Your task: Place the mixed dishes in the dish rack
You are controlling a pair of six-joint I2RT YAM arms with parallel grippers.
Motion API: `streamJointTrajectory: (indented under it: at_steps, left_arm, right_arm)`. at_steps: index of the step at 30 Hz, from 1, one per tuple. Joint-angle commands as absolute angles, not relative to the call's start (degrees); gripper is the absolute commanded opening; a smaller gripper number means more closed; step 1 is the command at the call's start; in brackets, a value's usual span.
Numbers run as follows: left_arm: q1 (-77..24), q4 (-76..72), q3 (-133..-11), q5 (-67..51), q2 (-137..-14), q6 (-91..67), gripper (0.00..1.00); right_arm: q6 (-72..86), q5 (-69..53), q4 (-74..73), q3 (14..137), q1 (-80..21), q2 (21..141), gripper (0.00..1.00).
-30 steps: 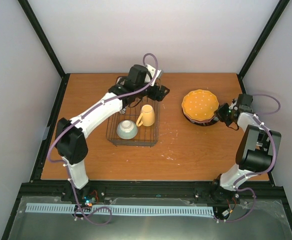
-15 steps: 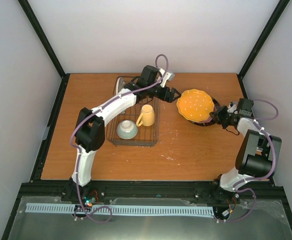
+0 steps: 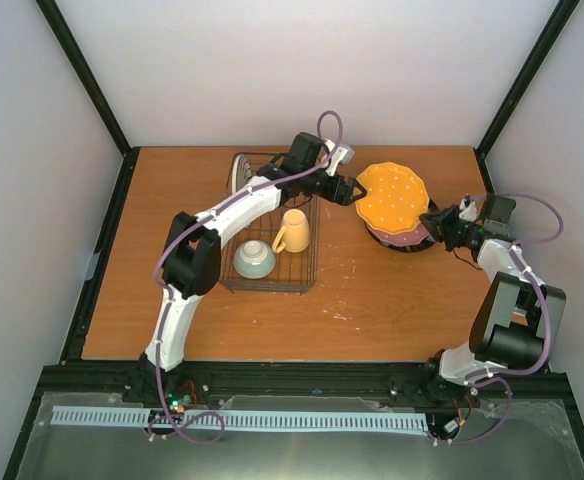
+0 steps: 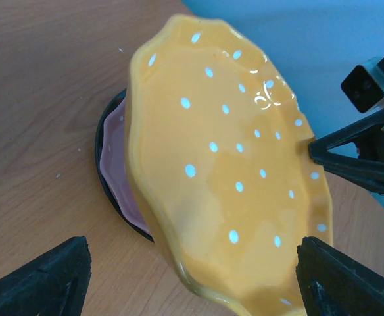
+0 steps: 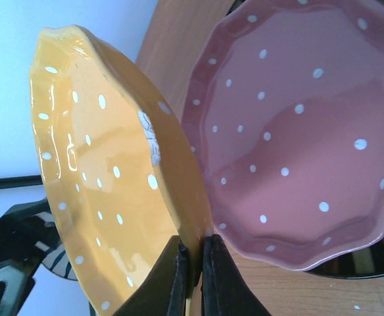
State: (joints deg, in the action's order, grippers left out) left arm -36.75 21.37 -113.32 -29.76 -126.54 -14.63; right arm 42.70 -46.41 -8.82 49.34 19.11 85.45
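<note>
The orange-yellow scalloped plate (image 3: 392,195) is tilted up on edge above the pink plate (image 3: 400,238), which lies on a dark-rimmed plate (image 5: 350,271). My right gripper (image 3: 435,226) is shut on the orange plate's right rim (image 5: 193,263). My left gripper (image 3: 355,190) is open, its fingers (image 4: 41,280) wide apart on either side of the orange plate's left edge (image 4: 212,197). The dish rack (image 3: 312,262) holds the yellow mug (image 3: 292,232), the pale blue-green bowl (image 3: 254,259) and the striped plate (image 3: 240,172), which stands upright at its far end.
The left arm (image 3: 242,205) stretches across the rack's far end. The cage's black posts (image 3: 517,95) and the table's right edge lie close behind the right arm (image 3: 512,290).
My left gripper has swung right from over the rack to the orange plate's edge. My right gripper has tipped the orange plate up off the pink plate.
</note>
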Motion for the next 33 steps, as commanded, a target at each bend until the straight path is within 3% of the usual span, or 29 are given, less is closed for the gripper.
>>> streamJointTrajectory:
  at_steps: [1,7,10,14,17,24,29,33]
  left_arm:
    - [-37.91,21.73,-116.96,-31.45,-128.37,-15.98,0.86]
    - [-38.50,21.05,-118.02,-31.95,-129.73,-16.69,0.85]
    - [-38.53,19.94,-118.51,-33.72,-130.56,-18.00,0.78]
    - [-38.58,17.26,-119.33,-37.18,-131.58,-20.92,0.41]
    - [-38.64,15.79,-119.81,-40.27,-131.99,-22.59,0.02]
    - [-38.76,19.01,-119.55,-37.36,-127.97,-20.83,0.01]
    - [-38.76,27.48,-119.94,-25.17,-120.83,-17.83,0.01]
    - [-38.61,37.33,-122.54,-8.56,-113.86,-16.84,0.01]
  right_arm:
    - [43.92,-54.08,-3.55,50.99,19.34,82.10,0.03]
    - [45.21,-56.77,-2.68,51.94,19.34,81.12,0.03]
    - [45.66,-58.04,-2.20,51.96,19.34,80.65,0.03]
    - [45.84,-59.84,-1.71,51.86,19.17,80.33,0.03]
    - [45.44,-60.67,-1.80,51.81,19.00,80.08,0.03]
    - [43.48,-60.47,-2.66,51.88,18.72,80.50,0.04]
    - [38.75,-56.50,-8.36,53.53,18.72,80.09,0.42]
    - [33.87,-47.72,-14.94,54.92,18.72,78.03,0.47]
